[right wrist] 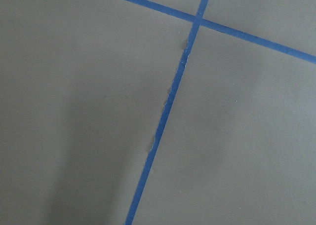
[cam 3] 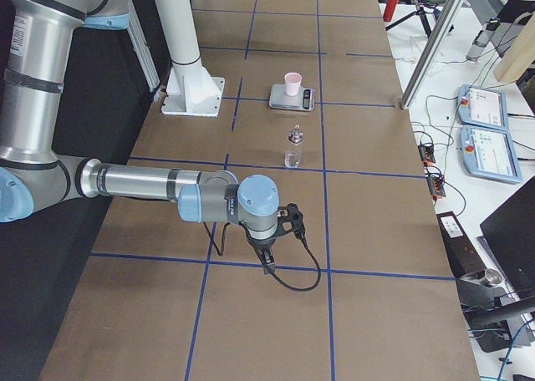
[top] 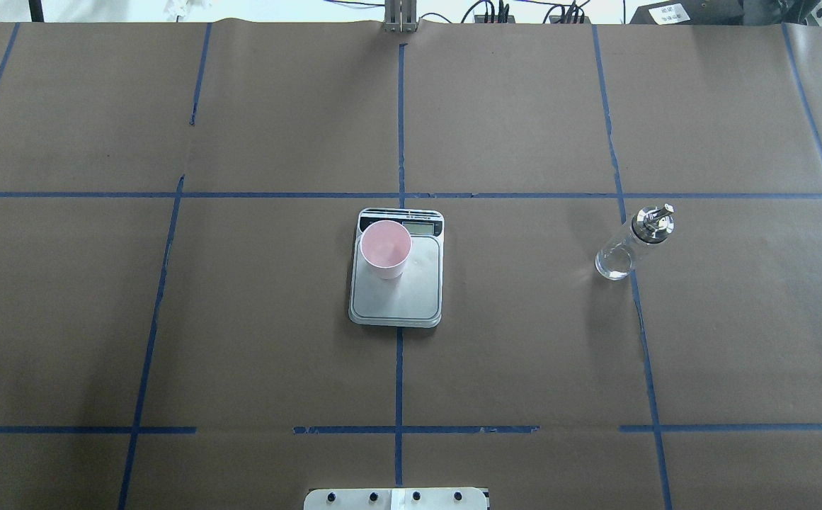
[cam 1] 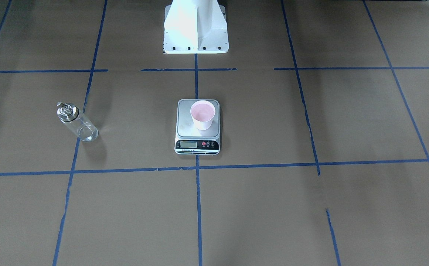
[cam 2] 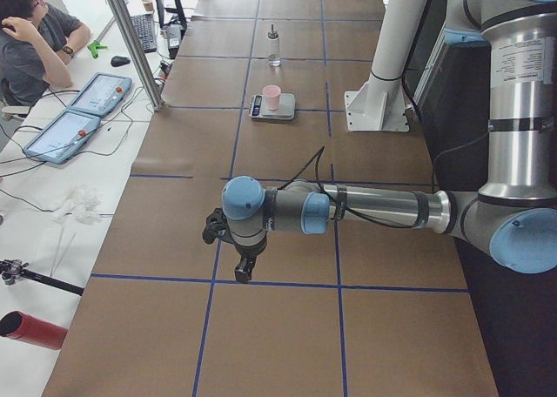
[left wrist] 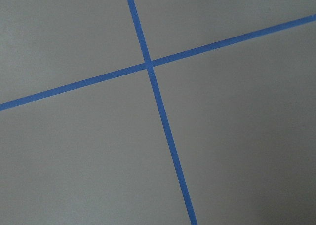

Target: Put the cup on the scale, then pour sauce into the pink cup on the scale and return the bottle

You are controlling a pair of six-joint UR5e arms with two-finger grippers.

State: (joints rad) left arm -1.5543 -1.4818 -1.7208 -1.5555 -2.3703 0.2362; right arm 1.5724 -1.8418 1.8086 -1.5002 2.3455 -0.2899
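The cup, white outside and pink inside, stands upright on the scale at mid-table; both also show in the overhead view, the cup on the scale toward its display end. The clear glass bottle with its silver pourer cap stands upright on the brown paper to the robot's right, apart from the scale. My left gripper hangs low over the table end, far from the scale. My right gripper hangs low at the other end. I cannot tell whether either is open or shut. Both wrist views show only paper and blue tape.
The white robot base stands behind the scale. Blue tape lines grid the brown paper. A seated operator and two tablets are beside the table; a red cylinder lies at the side bench.
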